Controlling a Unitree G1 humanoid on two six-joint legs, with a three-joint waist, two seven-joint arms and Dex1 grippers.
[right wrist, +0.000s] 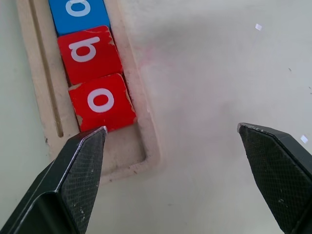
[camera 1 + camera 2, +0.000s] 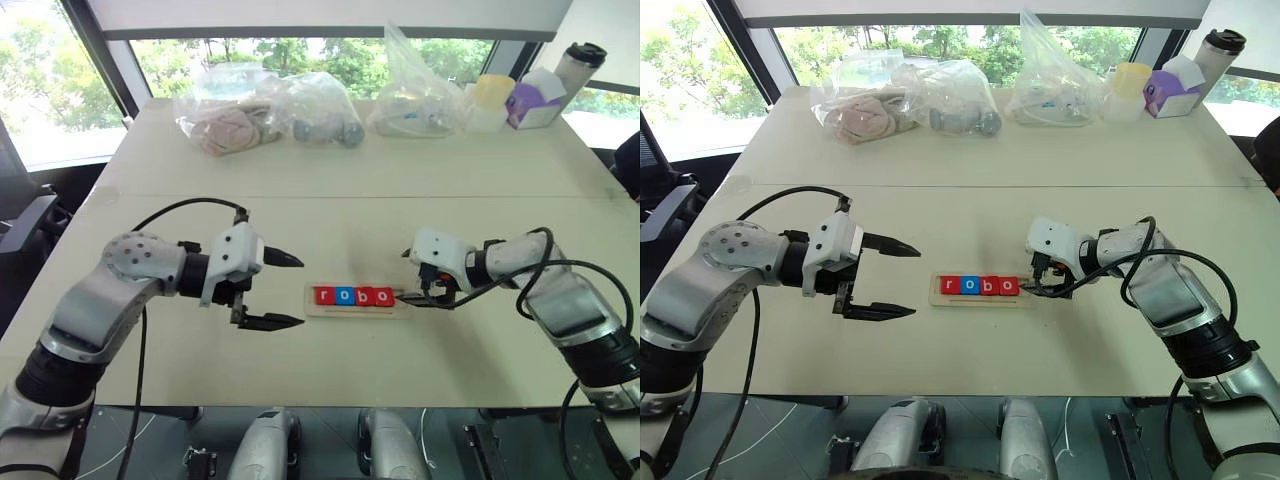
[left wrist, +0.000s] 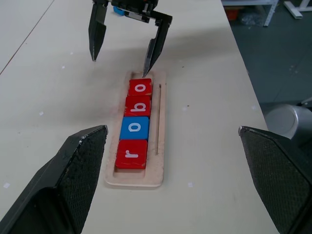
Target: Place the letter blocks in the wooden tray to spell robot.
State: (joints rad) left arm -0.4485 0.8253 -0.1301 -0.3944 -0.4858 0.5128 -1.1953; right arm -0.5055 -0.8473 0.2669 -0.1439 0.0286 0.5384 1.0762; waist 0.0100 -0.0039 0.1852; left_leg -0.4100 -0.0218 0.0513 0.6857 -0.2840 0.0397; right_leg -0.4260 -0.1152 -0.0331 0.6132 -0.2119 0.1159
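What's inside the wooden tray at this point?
The wooden tray holds four letter blocks in a row: red r, blue o, red b, red o. The last slot beside the right gripper is bare wood; no t block there.

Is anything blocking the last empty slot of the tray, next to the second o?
Nothing lies in it. The wooden tray is bare past the last red o block; only the open right gripper hangs over that end.

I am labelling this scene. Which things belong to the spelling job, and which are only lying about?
Job: tray; blocks r, o, b, o.

Lying about: plastic bags, yellow cup, purple box, tumbler.
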